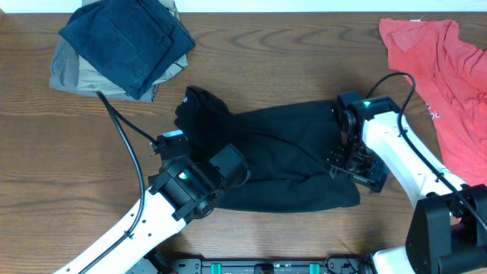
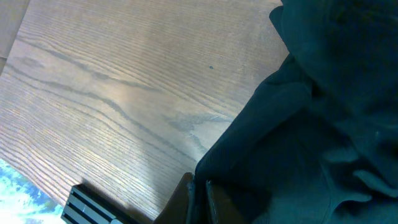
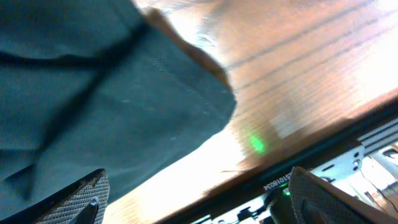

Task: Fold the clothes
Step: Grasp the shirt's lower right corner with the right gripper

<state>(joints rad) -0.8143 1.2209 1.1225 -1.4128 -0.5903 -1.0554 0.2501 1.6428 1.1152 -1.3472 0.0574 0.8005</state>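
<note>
**A:** Left hand (image 2: 199,198), right at the lens, is pinched together, seemingly on an edge of the clothes (image 1: 297,152).

**B:** And the right hand (image 1: 356,166)?

**A:** Fingers spread wide over the garment's right end, gripping nothing.

**B:** How far along?

**A:** Early, I'd judge. The black garment lies mid-desk (image 1: 266,61) between the two hands. It's loosely doubled and rumpled, with a lump at its upper left. No crisp fold yet, so squaring up and further folds remain.

**B:** Any markings?

**A:** None visible.
</note>
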